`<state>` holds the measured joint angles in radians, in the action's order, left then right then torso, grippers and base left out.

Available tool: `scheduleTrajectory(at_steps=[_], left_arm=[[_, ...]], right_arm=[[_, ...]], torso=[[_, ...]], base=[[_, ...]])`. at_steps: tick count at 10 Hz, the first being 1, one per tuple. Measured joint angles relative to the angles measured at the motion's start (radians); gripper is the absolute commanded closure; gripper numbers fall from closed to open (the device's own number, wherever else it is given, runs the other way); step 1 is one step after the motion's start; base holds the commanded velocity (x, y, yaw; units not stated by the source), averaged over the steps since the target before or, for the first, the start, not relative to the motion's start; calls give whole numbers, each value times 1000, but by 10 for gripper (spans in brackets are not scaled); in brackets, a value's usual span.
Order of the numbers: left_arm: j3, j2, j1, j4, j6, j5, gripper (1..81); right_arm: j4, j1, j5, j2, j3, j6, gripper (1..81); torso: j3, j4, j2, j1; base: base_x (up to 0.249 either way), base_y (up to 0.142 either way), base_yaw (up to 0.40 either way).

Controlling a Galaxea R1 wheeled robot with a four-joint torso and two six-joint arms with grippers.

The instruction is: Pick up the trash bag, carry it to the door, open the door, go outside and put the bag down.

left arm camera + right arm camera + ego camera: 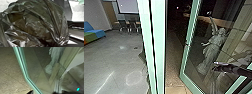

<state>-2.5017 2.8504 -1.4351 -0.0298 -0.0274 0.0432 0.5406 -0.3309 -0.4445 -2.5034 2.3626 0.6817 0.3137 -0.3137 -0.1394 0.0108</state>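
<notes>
In the doorway, the glass door [184, 58] stands open, with a pale statue [214, 43] visible in its glass. The right gripper [216, 66] is located at the glass; its opening and any contact cannot be determined. The dark trash bag [36, 25] is at the left gripper [55, 45], bunched into folds; grip state cannot be determined.

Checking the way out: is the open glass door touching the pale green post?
Apart: the head view shows ground between the door and the post.
</notes>
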Motion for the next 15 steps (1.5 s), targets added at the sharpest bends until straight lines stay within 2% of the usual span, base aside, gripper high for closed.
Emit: scheduleTrajectory(at_steps=[2,3,6,9,10,11,13,14,15], left_arm=[[0,0,0,0,0,-3,811],[0,0,0,1,0,-4,811],[0,-3,0,1,3,-8,811],[0,-2,1,2,4,-7,811],[0,-2,5,3,7,-8,811],[0,-2,9,3,22,-11,811],[0,-2,4,3,26,-10,811],[-1,-2,2,8,27,-10,811],[-2,-2,1,16,27,-10,811]], right_arm=[[-108,-86,6,-74,-41,4,10],[-137,-130,6,-83,-51,4,10],[-192,-279,0,-94,-163,2,10],[-211,-486,41,-89,-221,2,10],[-213,-559,68,-85,-229,2,10],[-216,-635,101,-85,-238,2,10],[-223,-763,199,-91,-262,2,10],[-226,-808,241,-91,-269,2,10],[-227,-858,283,-91,-270,2,10]], torso=[[0,0,0,0],[0,0,0,0],[0,0,0,0],[0,1,0,0],[0,12,0,0],[-1,37,0,0],[-8,107,0,0],[-10,135,0,-1],[-10,150,0,-1]], base=[[0,0,0],[0,0,0],[0,0,0],[0,0,0],[0,0,0],[0,0,0],[0,0,0],[0,0,0],[0,0,0]])
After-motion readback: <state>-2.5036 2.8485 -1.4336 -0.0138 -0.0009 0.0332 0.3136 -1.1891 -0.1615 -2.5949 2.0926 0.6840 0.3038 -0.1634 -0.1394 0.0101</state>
